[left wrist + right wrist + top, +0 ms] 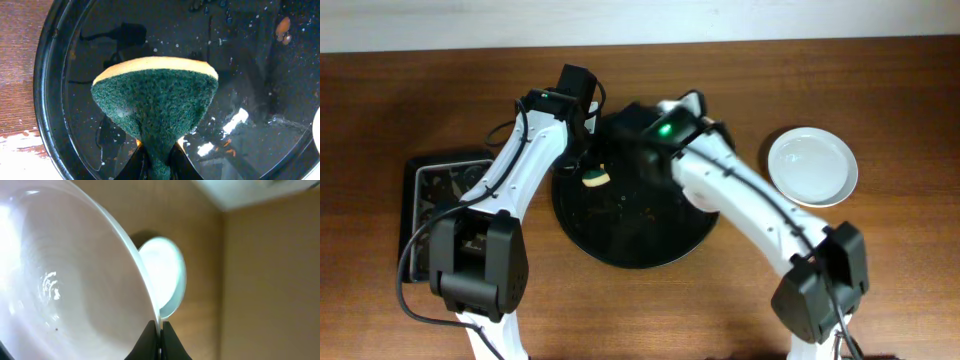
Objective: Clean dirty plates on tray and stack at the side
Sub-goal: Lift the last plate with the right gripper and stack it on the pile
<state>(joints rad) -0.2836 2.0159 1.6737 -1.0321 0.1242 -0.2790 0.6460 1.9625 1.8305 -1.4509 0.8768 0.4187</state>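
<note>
The large round black tray (630,245) lies at the table's middle and is wet, with orange specks (282,27). No plate shows lying on it. My left gripper (588,165) is shut on a yellow-and-green sponge (155,95), held just above the tray's left part (47,100). My right gripper (160,327) is shut on the rim of a white plate (65,280), held tilted over the tray's far side; my arm (650,135) hides it from overhead. Another pale plate (812,165) rests on the table right of the tray, also in the right wrist view (165,277).
A small rectangular black mottled sponge tray (430,200) sits at the left of the big tray. Water and white smears lie on the wood by the tray's left rim (20,155). Bare brown wood runs along the table's front (640,320).
</note>
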